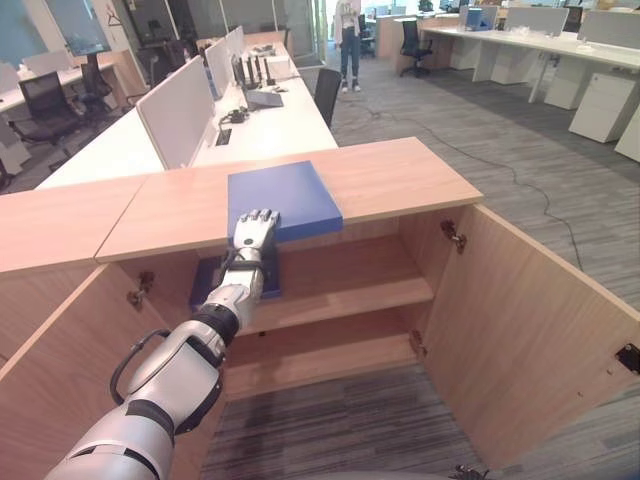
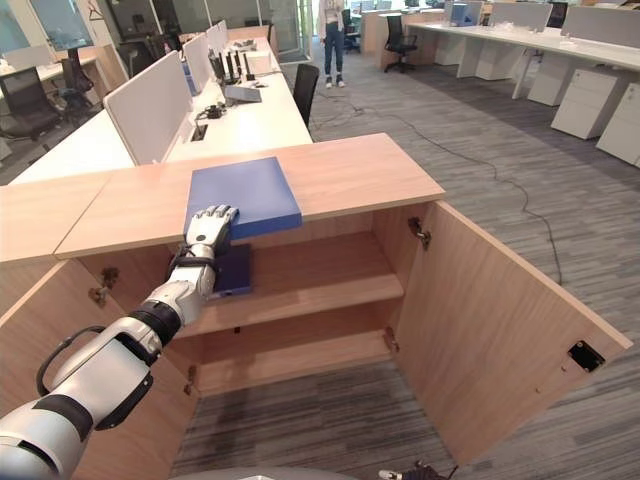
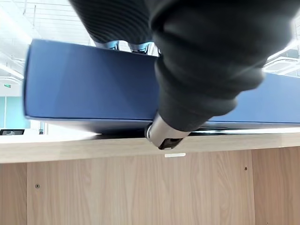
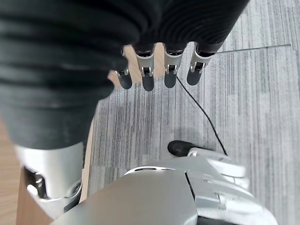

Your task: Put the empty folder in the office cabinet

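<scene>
- A flat, square, matte blue folder is lying on the smooth light-wood top of a low office cabinet, its near edge jutting slightly past the cabinet's front lip.
- The robot's left hand is reaching up to that near edge at the folder's 6 o'clock, with silver fingers laid over the top of the cover and the thumb pressing against the underside, so the hand is pinching the folder's edge.
- The right hand is hanging idle over grey striped carpet, its fingers relaxed and holding nothing.
- The step in hand appears to be the pickup: the folder is gripped but not yet lifted from the top.
- Both cabinet doors are standing open; the large right door is swinging out toward 4 o'clock.
- Inside, a second dark blue folder is lying flat on the left part of the upper wooden shelf, directly below the hand.
- The next move probably calls for drawing the folder off the lip toward 6 o'clock, lowering it, then sliding it level onto a shelf, beside or on top of the one already there.
- A person is standing far off at 12 o'clock among white desks.
</scene>
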{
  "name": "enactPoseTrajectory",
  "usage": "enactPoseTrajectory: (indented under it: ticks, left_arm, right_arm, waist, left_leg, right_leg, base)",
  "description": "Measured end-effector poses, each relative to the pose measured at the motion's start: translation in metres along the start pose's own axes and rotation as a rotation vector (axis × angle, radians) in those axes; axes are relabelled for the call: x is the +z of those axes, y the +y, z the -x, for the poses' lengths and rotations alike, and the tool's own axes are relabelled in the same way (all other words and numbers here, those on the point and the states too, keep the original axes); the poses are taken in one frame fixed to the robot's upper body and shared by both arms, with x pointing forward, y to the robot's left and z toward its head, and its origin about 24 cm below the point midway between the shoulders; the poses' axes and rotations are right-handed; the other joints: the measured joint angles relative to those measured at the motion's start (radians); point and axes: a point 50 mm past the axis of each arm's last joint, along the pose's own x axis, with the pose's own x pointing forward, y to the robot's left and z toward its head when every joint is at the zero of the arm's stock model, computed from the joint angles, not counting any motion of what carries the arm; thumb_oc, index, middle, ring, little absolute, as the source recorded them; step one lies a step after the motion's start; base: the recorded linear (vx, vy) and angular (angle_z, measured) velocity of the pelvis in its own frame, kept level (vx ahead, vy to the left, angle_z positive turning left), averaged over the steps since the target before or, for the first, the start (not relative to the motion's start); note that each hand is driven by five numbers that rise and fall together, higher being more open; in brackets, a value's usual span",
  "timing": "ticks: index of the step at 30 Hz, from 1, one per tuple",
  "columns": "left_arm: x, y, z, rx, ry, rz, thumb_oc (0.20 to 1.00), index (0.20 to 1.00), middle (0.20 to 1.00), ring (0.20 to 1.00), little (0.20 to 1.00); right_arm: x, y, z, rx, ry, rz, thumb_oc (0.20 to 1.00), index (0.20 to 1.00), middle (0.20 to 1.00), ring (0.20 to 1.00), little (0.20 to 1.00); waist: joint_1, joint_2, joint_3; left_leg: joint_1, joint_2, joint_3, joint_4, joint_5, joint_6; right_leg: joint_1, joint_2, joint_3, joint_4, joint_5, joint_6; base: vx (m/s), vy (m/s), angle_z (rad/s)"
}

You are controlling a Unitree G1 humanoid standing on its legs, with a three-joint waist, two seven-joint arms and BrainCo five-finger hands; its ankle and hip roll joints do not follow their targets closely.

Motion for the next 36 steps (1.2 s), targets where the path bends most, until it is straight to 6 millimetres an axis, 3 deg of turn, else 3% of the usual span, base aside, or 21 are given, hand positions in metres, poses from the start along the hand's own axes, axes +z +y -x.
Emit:
enactPoseTrajectory:
  ticks: [7, 11, 14, 15, 17, 18, 20, 22, 28, 32, 36]
  left_arm:
    - [0.002, 0.002, 0.000, 0.012, -0.009, 0.005, 0.200, 0.200, 0.200, 0.200, 0.200]
    - [0.015, 0.021, 0.005, 0.106, -0.059, 0.201, 0.200, 0.200, 0.200, 0.200, 0.200]
    - [0.021, 0.032, 0.036, 0.188, -0.131, 0.499, 0.200, 0.200, 0.200, 0.200, 0.200]
    - [0.023, 0.032, 0.042, 0.190, -0.145, 0.529, 0.200, 0.200, 0.200, 0.200, 0.200]
    - [0.028, 0.027, 0.073, 0.182, -0.214, 0.661, 0.200, 0.200, 0.200, 0.200, 0.200]
    - [0.025, 0.023, 0.085, 0.160, -0.217, 0.708, 0.200, 0.200, 0.200, 0.200, 0.200]
    - [0.008, 0.024, 0.111, 0.161, -0.165, 0.890, 0.200, 0.200, 0.200, 0.200, 0.200]
    - [-0.005, 0.017, 0.121, 0.083, -0.149, 0.948, 0.200, 0.200, 0.200, 0.200, 0.200]
    - [-0.028, 0.013, 0.154, -0.040, -0.119, 1.075, 0.200, 0.200, 0.200, 0.200, 0.200]
    - [-0.031, 0.001, 0.172, -0.156, -0.071, 1.259, 0.200, 0.200, 0.200, 0.200, 0.200]
    - [-0.031, -0.003, 0.176, -0.211, -0.040, 1.396, 0.200, 0.200, 0.200, 0.200, 0.200]
  right_arm:
    - [0.000, 0.000, 0.000, -0.001, 0.000, 0.000, 1.000, 1.000, 1.000, 1.000, 1.000]
    - [0.002, -0.001, 0.000, -0.012, -0.009, -0.012, 1.000, 1.000, 1.000, 1.000, 1.000]
    - [0.003, -0.003, 0.000, -0.022, -0.013, -0.050, 1.000, 1.000, 1.000, 1.000, 1.000]
    - [0.003, -0.003, 0.000, -0.022, -0.011, -0.051, 1.000, 1.000, 1.000, 1.000, 1.000]
    - [-0.001, -0.005, 0.000, -0.029, 0.000, -0.092, 1.000, 1.000, 1.000, 1.000, 1.000]
    - [-0.006, -0.005, 0.001, -0.029, 0.016, -0.100, 1.000, 1.000, 1.000, 1.000, 1.000]
    - [-0.008, -0.007, 0.001, -0.032, 0.018, -0.151, 1.000, 1.000, 1.000, 1.000, 1.000]
    - [-0.021, -0.006, 0.002, -0.027, 0.064, -0.151, 1.000, 1.000, 1.000, 1.000, 1.000]
    - [-0.029, -0.005, 0.003, -0.010, 0.089, -0.157, 1.000, 1.000, 1.000, 1.000, 1.000]
    - [-0.028, -0.006, 0.003, 0.000, 0.086, -0.156, 1.000, 1.000, 1.000, 1.000, 1.000]
    - [-0.028, -0.005, 0.003, 0.011, 0.084, -0.153, 1.000, 1.000, 1.000, 1.000, 1.000]
  waist:
    - [0.003, -0.002, 0.003]
    - [0.019, -0.004, 0.032]
    - [0.029, -0.003, 0.061]
    - [0.032, -0.004, 0.065]
    - [0.054, -0.007, 0.070]
    - [0.079, -0.011, 0.074]
    - [0.083, -0.012, 0.075]
    - [0.124, -0.014, 0.076]
    - [0.137, -0.018, 0.076]
    - [0.145, -0.021, 0.076]
    - [0.154, -0.026, 0.085]
  left_leg:
    - [-0.001, 0.001, -0.001, 0.000, -0.002, 0.000]
    - [-0.002, 0.001, -0.006, 0.000, 0.001, -0.003]
    - [0.000, 0.001, -0.016, 0.000, 0.001, -0.003]
    - [0.000, 0.001, -0.019, 0.000, 0.001, -0.003]
    - [0.002, 0.001, -0.025, 0.000, 0.001, -0.003]
    - [-0.001, 0.001, -0.032, -0.006, -0.001, -0.003]
    - [0.017, 0.002, -0.032, -0.006, -0.004, -0.005]
    - [0.015, 0.001, -0.041, -0.009, -0.020, -0.008]
    - [-0.004, 0.000, -0.062, -0.009, -0.018, -0.009]
    - [-0.006, 0.000, -0.071, -0.009, -0.014, -0.002]
    - [-0.006, 0.000, -0.080, -0.008, -0.009, -0.005]
  right_leg:
    - [-0.001, 0.000, -0.002, 0.000, 0.000, 0.000]
    - [0.005, 0.000, -0.006, 0.000, 0.000, 0.000]
    - [0.013, 0.000, -0.015, 0.000, -0.002, -0.002]
    - [0.015, 0.000, -0.017, 0.000, -0.002, -0.002]
    - [0.017, 0.000, -0.022, 0.000, -0.002, -0.002]
    - [0.023, -0.001, -0.030, 0.000, -0.005, -0.001]
    - [0.033, 0.000, -0.029, -0.001, -0.009, -0.001]
    - [0.039, -0.003, -0.041, -0.001, -0.020, 0.004]
    - [0.033, -0.004, -0.054, -0.001, -0.021, 0.003]
    - [0.034, -0.004, -0.063, -0.001, -0.025, 0.002]
    - [0.036, -0.004, -0.071, -0.001, -0.025, 0.001]
  base:
    - [0.00, 0.000, 0.00]
    - [0.00, -0.002, 0.02]
    - [0.01, 0.004, 0.08]
    - [0.00, 0.005, 0.14]
    - [-0.01, 0.000, 0.11]
    - [0.00, 0.000, 0.00]
    - [-0.02, -0.017, 0.07]
    - [-0.01, -0.012, 0.14]
    - [-0.01, -0.003, 0.07]
    - [-0.01, 0.001, 0.06]
    - [0.00, 0.003, 0.07]
